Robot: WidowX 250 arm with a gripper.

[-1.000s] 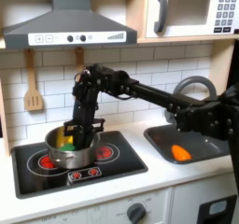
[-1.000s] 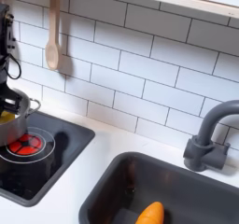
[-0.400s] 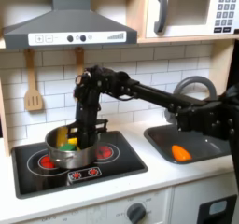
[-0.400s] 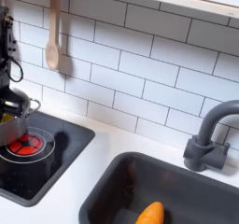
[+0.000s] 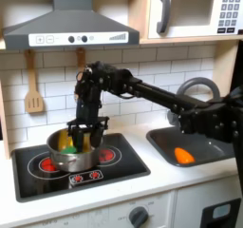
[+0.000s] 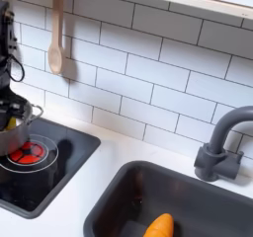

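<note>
The pincer (image 5: 84,130) hangs spread over the silver pot (image 5: 68,157), its fingers straddling the yellow and green pieces inside. The pot sits between the stove's two burners, squarely under the arm.

- The arm (image 5: 142,87) is black all over, built of boxy segments joined by rounded joints.
- Its base end at the first exterior view's right is a bulkier black mass.
- The gripper (image 5: 84,132) is black too, with two thin, dark fingers (image 5: 74,135) under a squarish wrist block.
- In the second exterior view, a black part of the arm (image 6: 8,43) shows with a dark cable alongside.
</note>
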